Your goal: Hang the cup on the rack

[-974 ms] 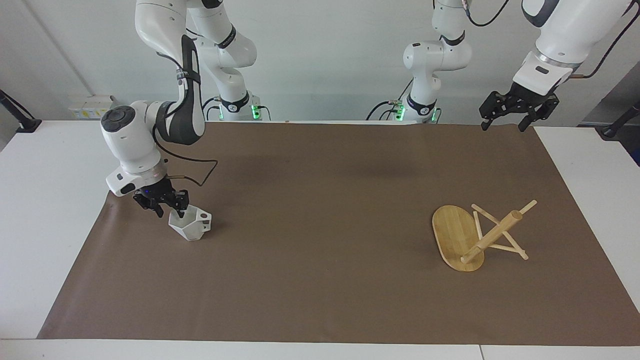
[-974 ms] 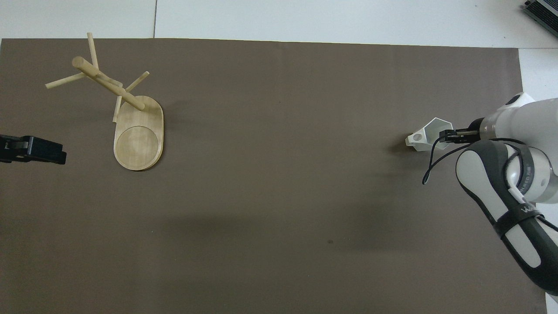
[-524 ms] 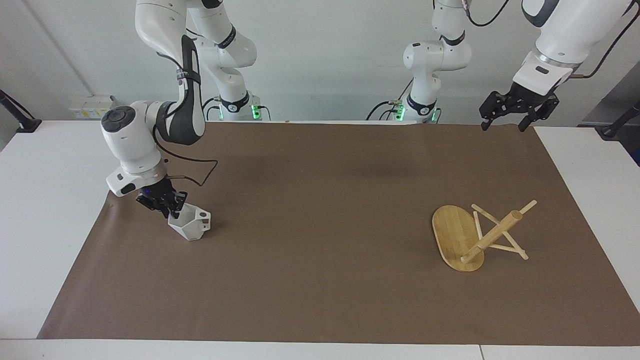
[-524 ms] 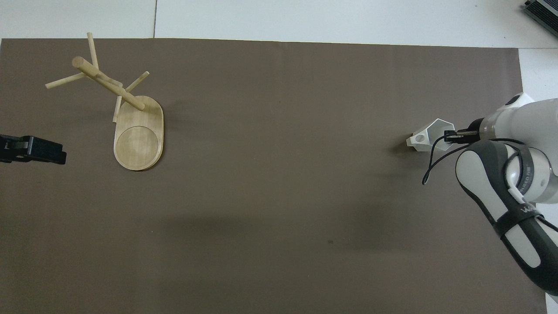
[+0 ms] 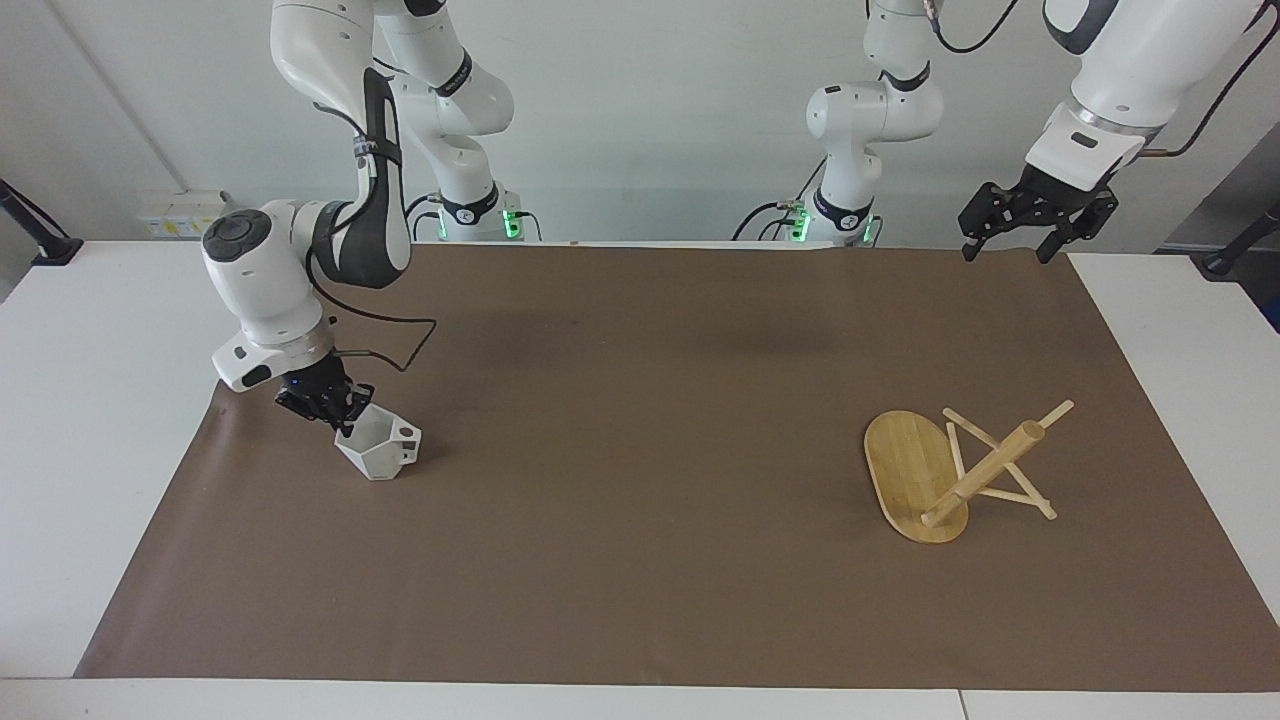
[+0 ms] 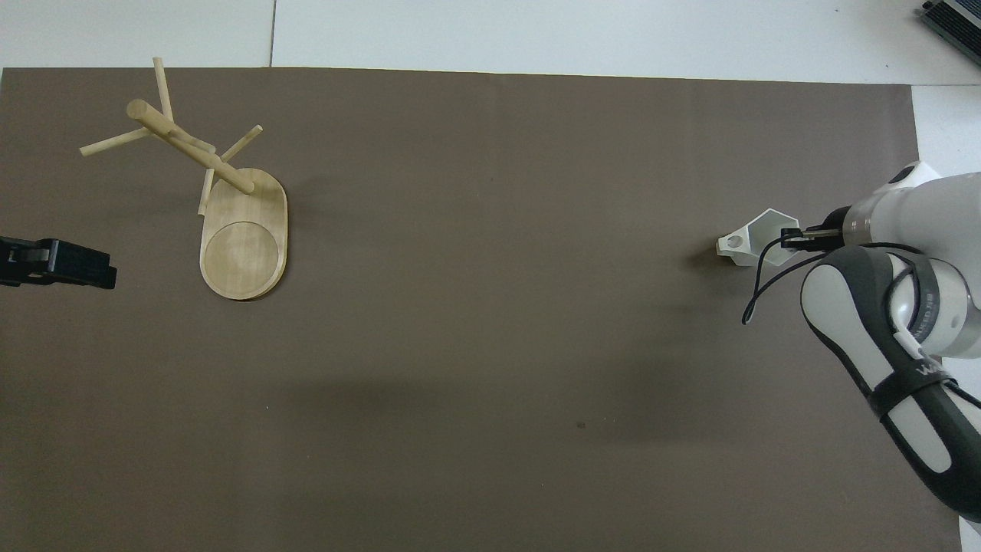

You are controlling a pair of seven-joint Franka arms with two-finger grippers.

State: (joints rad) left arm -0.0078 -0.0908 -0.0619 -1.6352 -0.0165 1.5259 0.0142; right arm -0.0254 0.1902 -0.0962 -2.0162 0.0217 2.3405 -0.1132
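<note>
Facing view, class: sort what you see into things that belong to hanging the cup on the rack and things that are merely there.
Belongs to the job:
- cup
- rack, standing toward the left arm's end
- right hand, shut on the cup's rim
- left hand, open, waiting

Merely there:
- brown mat
- white table

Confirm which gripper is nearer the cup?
Right. The right gripper is shut on the cup rim; the left gripper waits open, up by the rack end.

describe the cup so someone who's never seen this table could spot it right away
On the brown mat, look toward the right arm's end, away from the bamboo rack. The cup sits under the right gripper, which grips its rim: small, white, faceted, with a blocky holed handle.
</note>
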